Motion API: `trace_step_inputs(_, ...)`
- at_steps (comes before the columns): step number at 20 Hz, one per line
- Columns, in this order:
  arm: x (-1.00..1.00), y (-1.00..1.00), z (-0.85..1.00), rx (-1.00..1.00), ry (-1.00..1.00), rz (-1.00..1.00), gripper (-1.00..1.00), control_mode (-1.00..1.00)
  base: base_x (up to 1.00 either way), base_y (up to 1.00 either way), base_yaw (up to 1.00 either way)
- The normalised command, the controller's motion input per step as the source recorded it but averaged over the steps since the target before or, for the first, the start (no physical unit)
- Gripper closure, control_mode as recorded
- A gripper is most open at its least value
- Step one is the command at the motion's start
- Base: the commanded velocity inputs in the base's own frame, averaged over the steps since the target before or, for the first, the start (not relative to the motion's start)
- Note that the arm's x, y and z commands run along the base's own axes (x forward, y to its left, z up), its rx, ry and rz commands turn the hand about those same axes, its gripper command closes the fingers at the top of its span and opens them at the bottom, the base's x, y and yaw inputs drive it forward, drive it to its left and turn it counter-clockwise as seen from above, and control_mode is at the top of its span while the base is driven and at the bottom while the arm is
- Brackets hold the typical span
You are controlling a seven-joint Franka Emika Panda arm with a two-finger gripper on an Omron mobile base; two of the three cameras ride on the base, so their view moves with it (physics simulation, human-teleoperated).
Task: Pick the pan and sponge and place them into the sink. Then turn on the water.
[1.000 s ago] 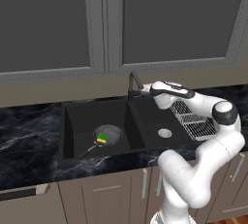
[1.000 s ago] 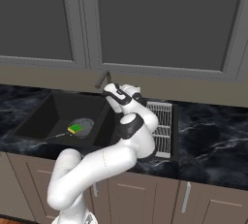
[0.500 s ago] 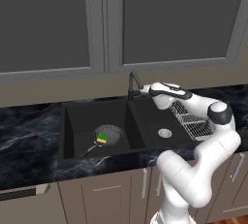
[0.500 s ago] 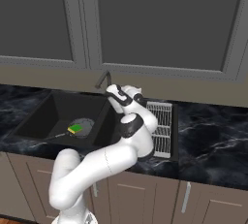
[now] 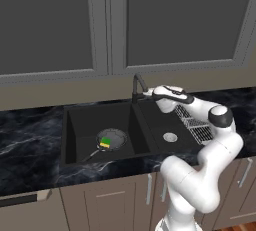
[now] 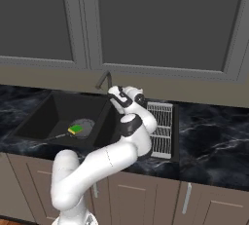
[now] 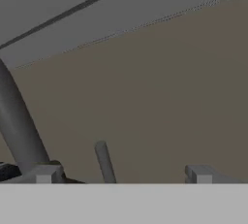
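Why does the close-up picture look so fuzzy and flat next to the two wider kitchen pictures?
Hand view: soft and low in detail, the faucet a blurred grey bar against a plain tan wall, without glare. Left base view: sharper, even light, the sponge bright in the black sink. Right base view: the same flat lighting.

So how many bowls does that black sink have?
2. The left bowl holds the pan with the sponge on it; the right bowl shows only its drain. The arm hides part of the right side.

Kitchen, sink (image 5: 80,125), cabinets (image 5: 175,20), marble counter (image 5: 30,135)
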Motion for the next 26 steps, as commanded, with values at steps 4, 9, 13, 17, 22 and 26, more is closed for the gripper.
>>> trace_step_inputs(4,0.22,-0.02,-0.14,0.01,0.01,0.00,-1.00,-1.00,0.00,0.00,0.00)
trace_step_inputs(9,0.19,0.00,-0.24,0.00,0.03,0.00,-1.00,-1.00,0.00,0.00,0.00)
trace_step_inputs(13,0.24,0.00,-0.23,0.00,0.02,0.00,-1.00,-1.00,0.00,0.00,0.00)
trace_step_inputs(17,0.28,0.00,-0.17,0.01,0.00,0.00,-1.00,-1.00,0.00,0.00,0.00)
trace_step_inputs(22,0.27,0.01,-0.23,0.00,0.02,0.00,-1.00,-1.00,0.00,0.00,0.00)
trace_step_inputs(26,0.27,0.02,-0.26,0.00,0.03,0.00,1.00,-1.00,0.00,0.00,0.00)
